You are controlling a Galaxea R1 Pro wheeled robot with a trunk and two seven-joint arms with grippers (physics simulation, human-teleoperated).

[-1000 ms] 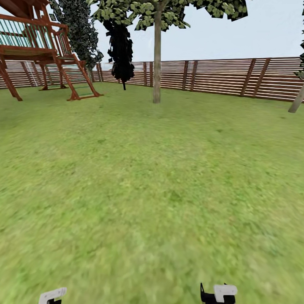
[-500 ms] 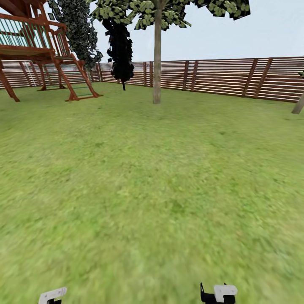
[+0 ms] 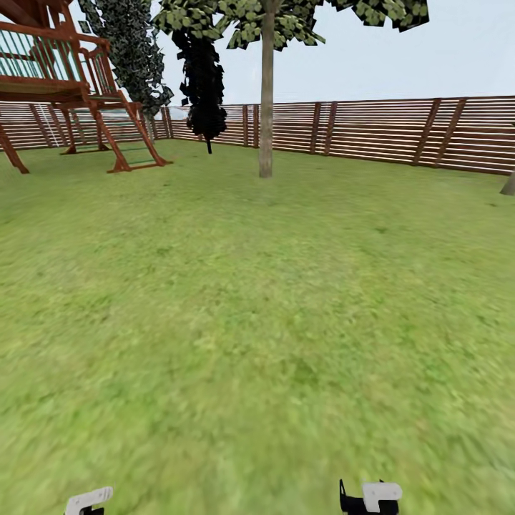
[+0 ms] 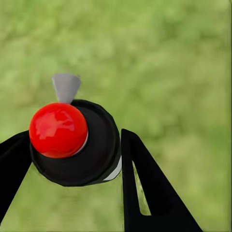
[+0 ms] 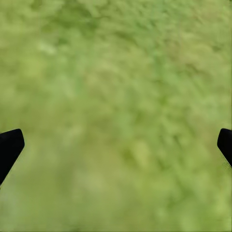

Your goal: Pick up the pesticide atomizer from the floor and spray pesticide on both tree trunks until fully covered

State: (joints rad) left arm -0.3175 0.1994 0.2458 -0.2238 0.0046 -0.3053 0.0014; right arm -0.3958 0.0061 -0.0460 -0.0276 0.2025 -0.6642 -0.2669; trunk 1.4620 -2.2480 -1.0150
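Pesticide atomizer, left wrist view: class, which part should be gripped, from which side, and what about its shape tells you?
Grip the pesticide atomizer by its round black body, from two opposite flanks, as the left gripper jaws sit now. That body is wide and even. The red knob is domed, likely slippery, and the grey nozzle should probably stay unblocked.

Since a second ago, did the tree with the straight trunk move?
No. The tree trunk keeps its place against the fence behind it. The whole picture shifted slightly, so the camera moved, not the tree.
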